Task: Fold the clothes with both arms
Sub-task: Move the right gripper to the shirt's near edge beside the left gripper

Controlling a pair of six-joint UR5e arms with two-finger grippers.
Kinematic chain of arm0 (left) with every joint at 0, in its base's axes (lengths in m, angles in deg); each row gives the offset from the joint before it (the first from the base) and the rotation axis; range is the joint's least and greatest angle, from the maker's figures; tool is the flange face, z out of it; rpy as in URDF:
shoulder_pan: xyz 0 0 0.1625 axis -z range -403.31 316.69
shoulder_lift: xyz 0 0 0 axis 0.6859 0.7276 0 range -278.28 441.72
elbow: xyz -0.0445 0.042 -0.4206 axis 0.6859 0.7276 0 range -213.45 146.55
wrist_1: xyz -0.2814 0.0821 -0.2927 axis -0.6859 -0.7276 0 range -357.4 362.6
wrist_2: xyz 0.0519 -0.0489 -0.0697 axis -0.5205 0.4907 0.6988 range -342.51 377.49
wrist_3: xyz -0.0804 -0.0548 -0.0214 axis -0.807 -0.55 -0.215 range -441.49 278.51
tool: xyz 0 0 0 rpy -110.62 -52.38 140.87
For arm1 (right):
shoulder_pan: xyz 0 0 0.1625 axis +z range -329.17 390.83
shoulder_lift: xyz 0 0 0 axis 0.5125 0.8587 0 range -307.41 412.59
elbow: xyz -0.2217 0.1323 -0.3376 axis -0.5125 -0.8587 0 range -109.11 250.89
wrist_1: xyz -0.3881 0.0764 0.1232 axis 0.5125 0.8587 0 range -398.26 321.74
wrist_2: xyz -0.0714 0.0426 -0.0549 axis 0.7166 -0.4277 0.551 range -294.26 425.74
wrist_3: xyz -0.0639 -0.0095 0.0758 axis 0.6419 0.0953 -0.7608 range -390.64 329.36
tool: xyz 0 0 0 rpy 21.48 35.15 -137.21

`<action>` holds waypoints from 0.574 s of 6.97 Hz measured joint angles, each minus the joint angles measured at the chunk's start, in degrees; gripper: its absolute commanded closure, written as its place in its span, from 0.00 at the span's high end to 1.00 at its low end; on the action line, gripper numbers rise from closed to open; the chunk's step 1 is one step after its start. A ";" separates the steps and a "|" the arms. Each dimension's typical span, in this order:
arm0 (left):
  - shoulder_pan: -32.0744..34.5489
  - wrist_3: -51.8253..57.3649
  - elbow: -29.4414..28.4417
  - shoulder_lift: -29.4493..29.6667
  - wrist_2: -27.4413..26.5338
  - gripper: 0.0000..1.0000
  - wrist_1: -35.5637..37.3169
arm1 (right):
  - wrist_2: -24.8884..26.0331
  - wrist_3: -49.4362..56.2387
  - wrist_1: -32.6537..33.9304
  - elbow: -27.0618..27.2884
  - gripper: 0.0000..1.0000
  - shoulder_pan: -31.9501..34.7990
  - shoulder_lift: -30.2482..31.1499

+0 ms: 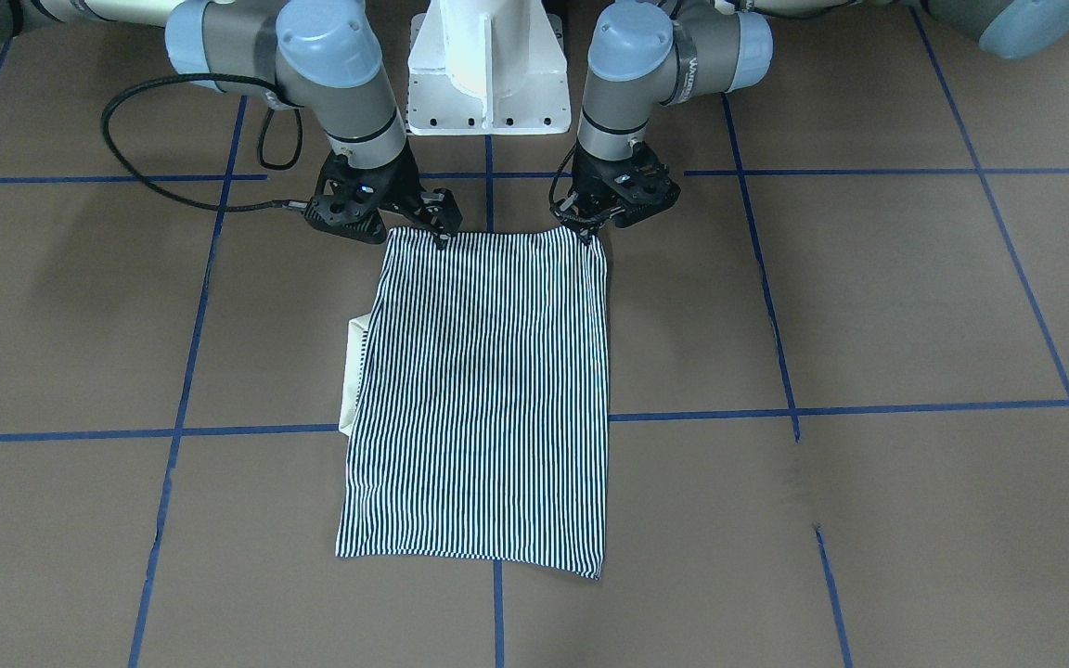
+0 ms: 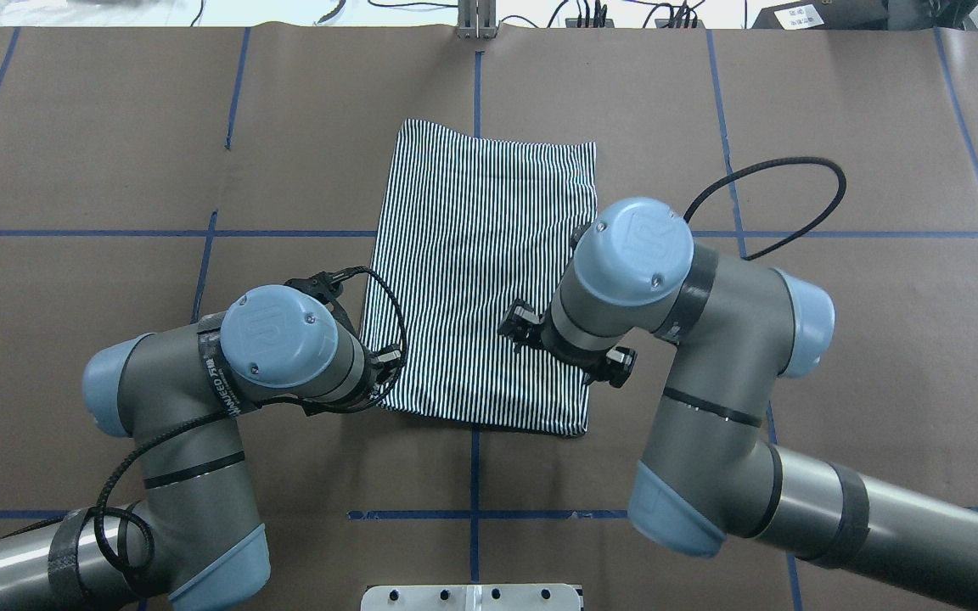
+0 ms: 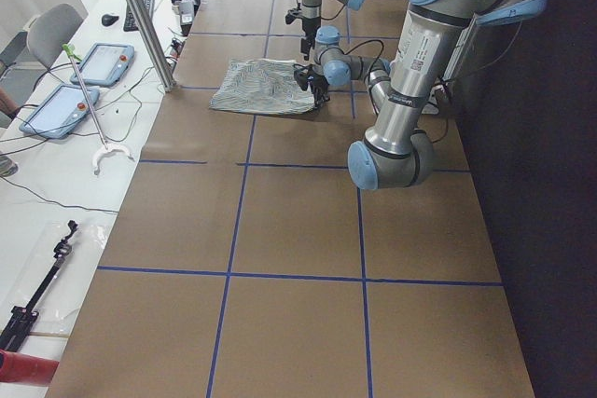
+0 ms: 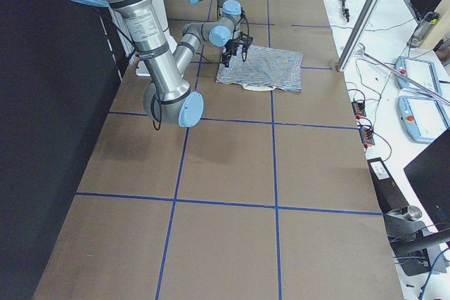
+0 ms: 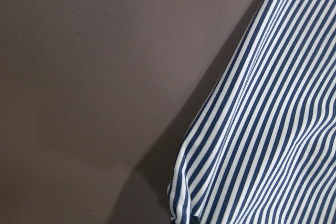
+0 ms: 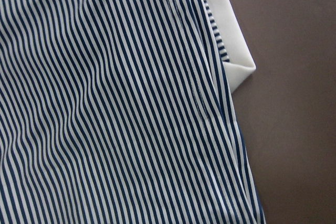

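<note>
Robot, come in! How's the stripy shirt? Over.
Left end effector at robot-side corner, grip unclear; right end effector open above shirt. Striped shirt folded, flat. Nothing blocking.

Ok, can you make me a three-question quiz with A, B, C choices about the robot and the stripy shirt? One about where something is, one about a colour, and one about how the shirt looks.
1. Where on the shirt is the left gripper?
A) at one of its two corners nearest the robot
B) at its far edge
C) in its middle

2. What colour is the collar poking out at the side?
A) red
B) cream
C) green

3. How does the shirt look?
A) hanging in the air
B) scrunched into a ball
C) folded into a rectangle

Answers: 1 A, the left gripper sits at a near corner. 2 B, a plain cream strip shows beside the stripes. 3 C, it has straight edges and lies on the table.
</note>
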 measured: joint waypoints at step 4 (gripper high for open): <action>0.04 1.08 0.22 0.20 0.00 0.00 0.11 | 9.83 -21.73 -0.09 -3.45 1.00 -6.83 0.00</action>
